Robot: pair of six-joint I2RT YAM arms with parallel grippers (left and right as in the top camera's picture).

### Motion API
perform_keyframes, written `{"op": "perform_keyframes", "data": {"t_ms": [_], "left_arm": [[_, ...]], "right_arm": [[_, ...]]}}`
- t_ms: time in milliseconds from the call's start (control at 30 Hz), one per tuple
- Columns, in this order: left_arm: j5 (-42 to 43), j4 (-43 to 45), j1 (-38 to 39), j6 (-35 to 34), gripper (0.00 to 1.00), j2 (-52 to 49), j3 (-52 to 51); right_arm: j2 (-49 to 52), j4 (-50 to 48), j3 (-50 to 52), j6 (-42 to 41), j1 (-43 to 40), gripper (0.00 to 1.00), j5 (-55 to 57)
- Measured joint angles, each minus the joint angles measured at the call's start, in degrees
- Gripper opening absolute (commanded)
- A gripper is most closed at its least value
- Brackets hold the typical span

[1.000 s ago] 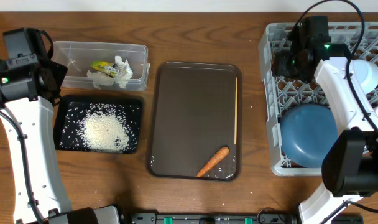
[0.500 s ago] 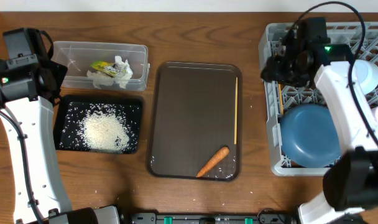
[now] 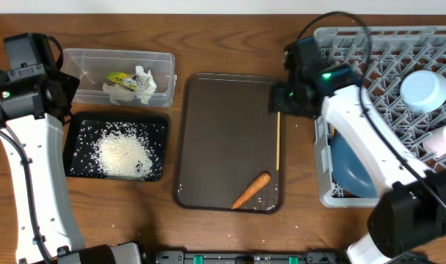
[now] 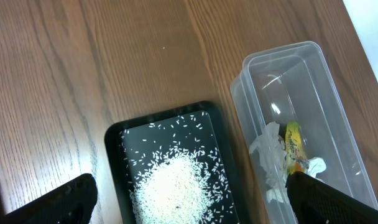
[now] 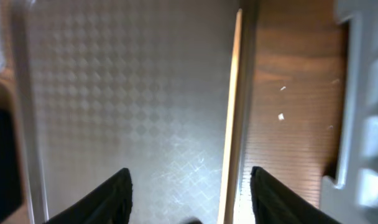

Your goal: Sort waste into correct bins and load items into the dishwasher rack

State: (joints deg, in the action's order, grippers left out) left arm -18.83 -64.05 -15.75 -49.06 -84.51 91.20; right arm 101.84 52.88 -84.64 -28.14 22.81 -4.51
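Two arms hung over the wooden table. Biggest of all was the grey dishwasher rack (image 3: pixel 377 44) at one end, with the large blue dish (image 3: pixel 348 165) standing in it, the light-blue bowl (image 3: pixel 424 90) further in and the white cup (image 3: pixel 444 139) at its far side. Beside the rack lay the dark brown serving tray (image 3: pixel 223 125), then the clear tub (image 3: pixel 83 59) holding crumpled white paper (image 3: pixel 141 79) and a yellow-green wrapper (image 3: pixel 120 77), and just below it the black tray (image 3: pixel 75 125) with a heap of rice (image 3: pixel 122 155).

The left gripper (image 4: pixel 189 211) hung spread wide above the black tray, holding nothing, the rice between and below its fingers (image 4: pixel 52 199).

The right gripper (image 5: pixel 192 196) was over the serving tray, also parted and empty. A wooden chopstick (image 5: pixel 232 112) lay along the tray's rack-side edge, inside the gap and close to the finger (image 5: pixel 273 193) nearer the rack, touching neither as far as I could see. The carrot (image 3: pixel 251 190) lay at the tray's near corner, well apart from those fingers.
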Motion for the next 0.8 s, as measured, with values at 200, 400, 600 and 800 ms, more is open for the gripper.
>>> {"op": "perform_keyframes", "data": {"t_ms": [200,400,600,800], "left_arm": [[0.00,-0.02,0.00,0.00,0.99,0.00,0.00],[0.00,-0.02,0.00,0.00,0.99,0.00,0.00],[0.00,-0.02,0.00,0.00,0.99,0.00,0.00],[0.00,-0.02,0.00,0.00,0.99,0.00,0.00]], "right_arm": [[5.01,-2.56,2.12,-3.21,1.42,0.53,1.25],[10.71,-3.76,2.60,-4.15,1.38,0.53,1.77],[14.19,-4.59,2.73,-4.42,1.40,0.53,1.79],[14.95,-5.31,2.73,-4.52,1.42,0.53,1.75]]}}
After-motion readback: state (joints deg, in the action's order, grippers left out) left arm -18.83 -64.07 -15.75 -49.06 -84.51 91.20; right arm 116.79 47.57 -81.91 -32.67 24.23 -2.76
